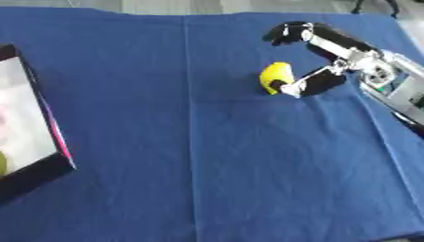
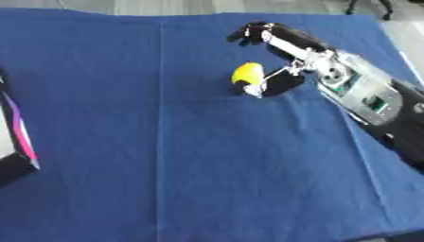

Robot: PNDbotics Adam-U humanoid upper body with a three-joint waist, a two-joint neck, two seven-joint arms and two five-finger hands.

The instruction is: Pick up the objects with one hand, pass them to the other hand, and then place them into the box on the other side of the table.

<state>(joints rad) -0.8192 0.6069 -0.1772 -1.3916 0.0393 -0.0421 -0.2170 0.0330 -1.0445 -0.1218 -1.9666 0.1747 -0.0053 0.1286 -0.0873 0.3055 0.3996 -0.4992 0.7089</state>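
We see a small yellow object (image 1: 275, 75), rounded and a little like a lemon, lying on the blue cloth (image 1: 207, 165) in the far right part of the table. Our right hand (image 2: 286, 52) comes in from the right edge and is held above the object's right side: the thumb's tip hovers above it and hides its lower right edge, while the fingers (image 1: 286, 32) arch above and beyond it, curved but apart from it. So the hand is spread open above the object and has not closed on it. Behind the hand, the silver and black forearm (image 2: 364, 97) runs toward the lower right. Well apart, at the left edge of the table, stands the box (image 1: 33, 142), dark-walled with a pink rim and a pale inside. Our left hand shows in neither view.
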